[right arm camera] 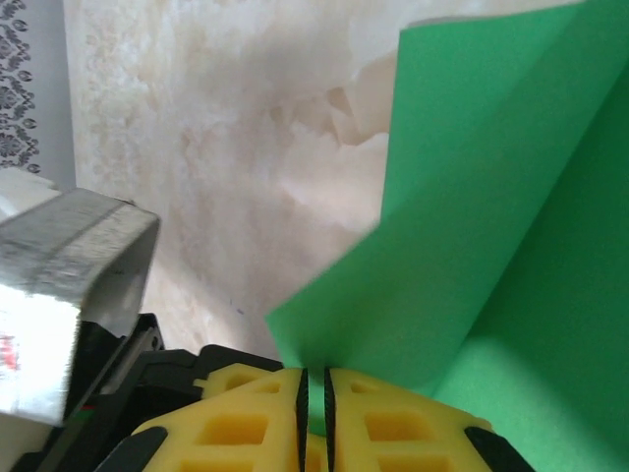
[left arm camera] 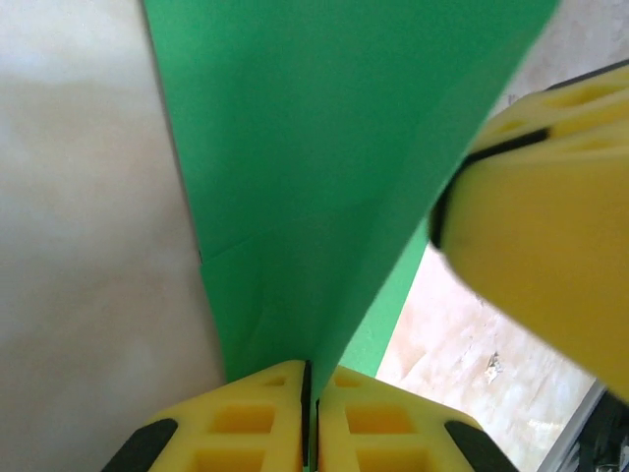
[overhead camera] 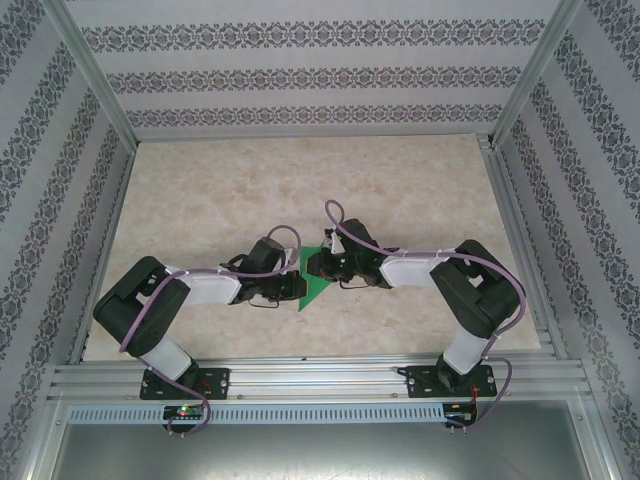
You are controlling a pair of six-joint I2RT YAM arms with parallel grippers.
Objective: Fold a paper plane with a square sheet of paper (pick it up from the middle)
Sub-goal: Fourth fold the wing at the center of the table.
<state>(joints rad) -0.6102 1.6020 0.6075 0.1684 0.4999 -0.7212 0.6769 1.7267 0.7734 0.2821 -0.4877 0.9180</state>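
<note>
The bright-green sheet of paper point(overhead camera: 313, 282) is held up between the two arms near the middle of the table, folded into a narrow creased shape. My left gripper point(overhead camera: 292, 272) is shut on its left side; in the left wrist view the paper point(left arm camera: 324, 167) rises from between the closed yellow fingers point(left arm camera: 257, 418), and the other gripper's yellow finger point(left arm camera: 550, 216) presses at its right edge. My right gripper point(overhead camera: 312, 265) is shut on the paper's other edge; in the right wrist view the folded green paper point(right arm camera: 491, 226) runs up from the closed yellow fingers point(right arm camera: 403, 423).
The beige marbled tabletop point(overhead camera: 220, 200) spreads around the arms. Patterned walls point(overhead camera: 310, 70) and aluminium frame rails point(overhead camera: 320, 375) enclose it. The left arm's grey link point(right arm camera: 59, 285) sits close beside my right gripper.
</note>
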